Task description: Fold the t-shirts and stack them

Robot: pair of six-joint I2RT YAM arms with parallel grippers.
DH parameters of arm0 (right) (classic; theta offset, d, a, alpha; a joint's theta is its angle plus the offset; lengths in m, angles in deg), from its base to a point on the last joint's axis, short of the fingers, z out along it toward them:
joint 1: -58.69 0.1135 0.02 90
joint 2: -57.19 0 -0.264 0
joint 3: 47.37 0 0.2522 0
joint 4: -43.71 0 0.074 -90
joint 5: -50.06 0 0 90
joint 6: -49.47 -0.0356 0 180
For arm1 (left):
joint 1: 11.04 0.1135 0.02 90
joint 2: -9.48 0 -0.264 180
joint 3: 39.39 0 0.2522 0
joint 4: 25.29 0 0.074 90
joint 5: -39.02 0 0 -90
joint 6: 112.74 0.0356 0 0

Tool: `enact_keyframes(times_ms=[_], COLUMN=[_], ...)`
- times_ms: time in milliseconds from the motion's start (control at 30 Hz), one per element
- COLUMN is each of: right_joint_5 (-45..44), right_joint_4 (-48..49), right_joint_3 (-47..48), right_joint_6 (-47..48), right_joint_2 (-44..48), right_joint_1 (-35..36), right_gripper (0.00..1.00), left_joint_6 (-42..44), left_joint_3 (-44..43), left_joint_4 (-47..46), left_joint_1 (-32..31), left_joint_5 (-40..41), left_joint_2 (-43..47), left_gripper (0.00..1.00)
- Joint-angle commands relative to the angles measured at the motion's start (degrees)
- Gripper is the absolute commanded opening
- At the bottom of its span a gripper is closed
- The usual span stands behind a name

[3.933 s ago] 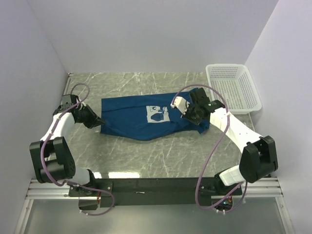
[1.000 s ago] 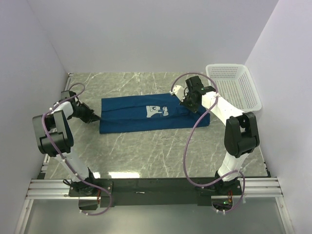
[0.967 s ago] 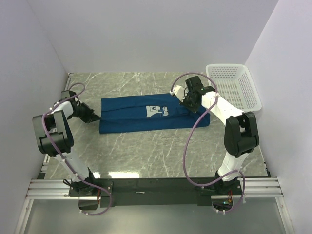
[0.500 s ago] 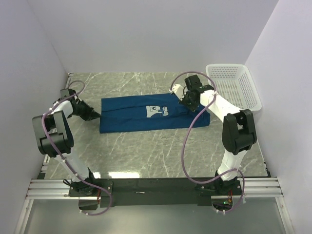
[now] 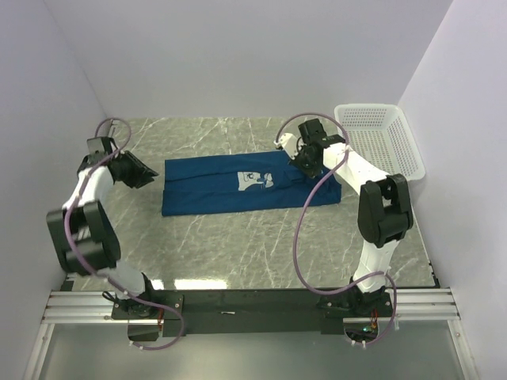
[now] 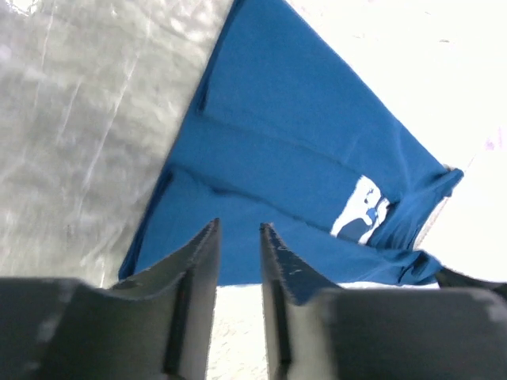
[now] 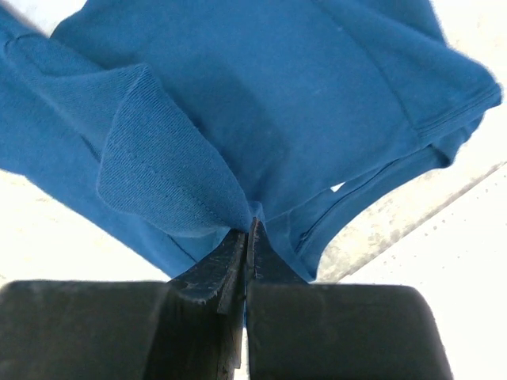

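Note:
The dark blue t-shirt (image 5: 230, 186) lies folded into a long band across the middle of the table, white print (image 5: 255, 181) facing up. My left gripper (image 5: 148, 175) is just left of the shirt's left edge, apart from it, raised a little, open by a narrow gap and empty. In the left wrist view the gripper (image 6: 238, 227) points at the shirt (image 6: 277, 142). My right gripper (image 5: 307, 165) is over the shirt's right end, shut on a pinched fold of blue fabric (image 7: 170, 178), which shows in the right wrist view above the gripper (image 7: 249, 226).
A white mesh basket (image 5: 409, 163) stands at the back right corner, close to the right arm. White walls close in the table on the left, back and right. The arms' bases and the black rail are at the near edge.
My left gripper has drawn back left and away from the shirt's left edge. My right gripper has shifted slightly toward the back with the fabric still pinched. The shirt lies flatter than before.

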Motion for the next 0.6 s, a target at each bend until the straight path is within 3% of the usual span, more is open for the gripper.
enact_keyframes(times_ms=[0, 133, 200, 333, 467, 567], right_joint_5=[-1.27, -1.71, -2.32, -10.64, -15.16, -7.63], right_joint_4=[1.55, 1.28, 1.89, 6.72, 12.0, 9.29], right_joint_3=[3.73, 5.66, 6.97, 9.35, 9.53, 8.13], right_joint_6=[-1.11, -1.46, -1.99, -6.37, -11.47, -8.34], right_joint_2=[-1.89, -4.26, -4.97, -7.51, -5.86, -2.43], right_joint_1=[-0.51, -0.51, -0.51, -0.42, -0.42, -0.42], right_gripper=[0.0, 0.0, 0.05, 0.56, 0.7, 0.82], left_joint_6=[1.4, 2.54, 3.06, 3.77, 4.21, 5.35], left_joint_3=[6.22, 11.69, 14.41, 18.02, 20.75, 21.63], left_joint_4=[-4.89, -5.08, -4.9, -3.76, -2.0, 0.45], left_joint_1=[0.34, 0.52, 0.6, 0.78, 1.13, 1.13], left_joint_5=[1.61, 1.36, 0.83, -0.41, -1.29, -0.76], left_joint_2=[11.68, 20.21, 22.24, 27.95, 32.79, 36.39], left_gripper=[0.35, 0.36, 0.36, 0.36, 0.36, 0.37])
